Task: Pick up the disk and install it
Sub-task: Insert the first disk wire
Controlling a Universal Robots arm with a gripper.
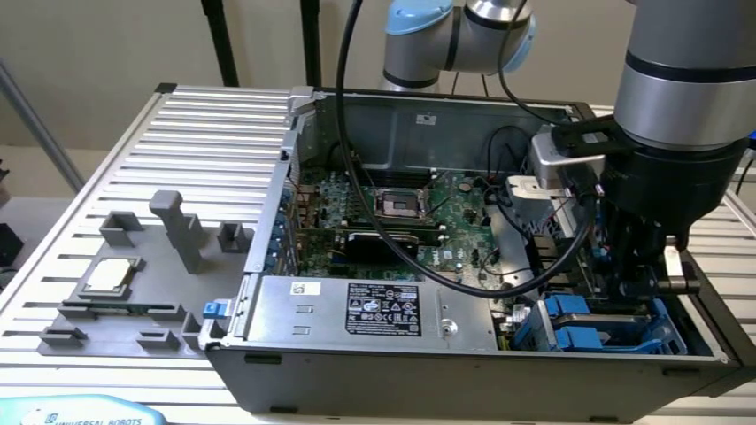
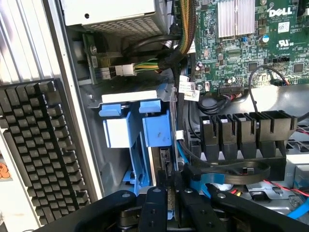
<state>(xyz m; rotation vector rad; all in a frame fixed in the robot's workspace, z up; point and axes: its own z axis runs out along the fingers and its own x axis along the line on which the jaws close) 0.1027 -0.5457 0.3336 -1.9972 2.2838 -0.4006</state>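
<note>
Wrist view: disk [image 2: 164, 164] edge-on between jaws, beside blue bay bracket [image 2: 137, 128].

One computer case [image 1: 354, 354], one motherboard [image 1: 402, 221], one keyboard [image 2: 43, 154].

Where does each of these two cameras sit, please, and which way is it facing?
Exterior view: off the arm, above the table, looking down into the open computer case; the arm and its gripper show at this view's right.
Wrist view: on the wrist, looking past the gripper into the case's drive bay.
Shared: the disk in its blue carrier, the motherboard and the gripper, shut on the disk.
</note>
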